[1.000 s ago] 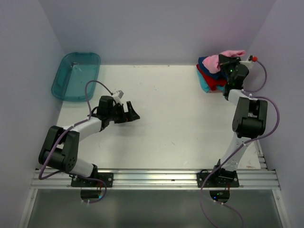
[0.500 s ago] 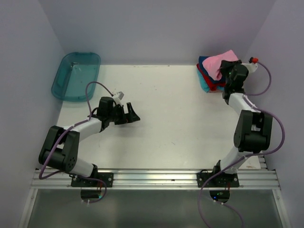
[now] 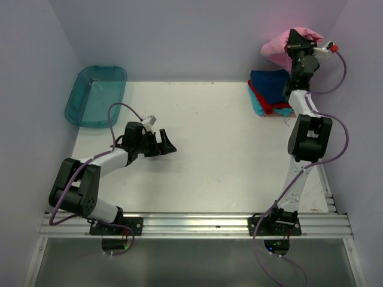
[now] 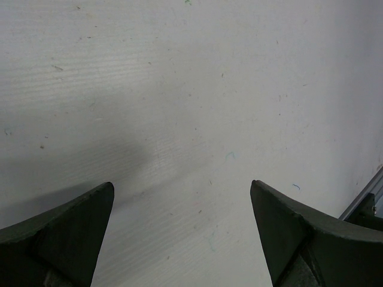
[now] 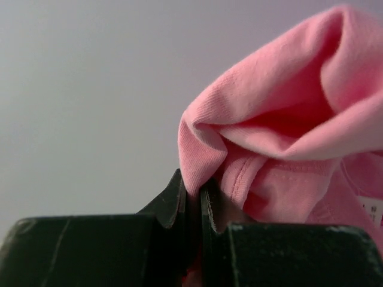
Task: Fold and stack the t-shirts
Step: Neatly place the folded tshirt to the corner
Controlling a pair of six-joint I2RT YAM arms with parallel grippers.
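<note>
**Right end effector (image 3: 294,40) holds the pink shirt (image 3: 276,46) high above the far right corner of the desk (image 3: 209,131).**

Its jaws are pressed together on a fold of the pink cloth. In the right wrist view the shirt (image 5: 281,137) bunches up and to the right of the end effector (image 5: 191,186), with a small white tag (image 5: 371,209) at the picture's right edge. From above, the shirt hangs clear of the desk, against the back wall. Below it, in the far right corner, lies a stack (image 3: 269,91) of shirts: navy on top, red under it, teal at the near left edge. The left end effector (image 3: 164,142) sits low over the left middle of the desk. Its fingers (image 4: 66,233) are spread wide, and only bare desk shows between them. A teal tub (image 3: 96,95) sits at the far left corner, well apart from it.
</note>
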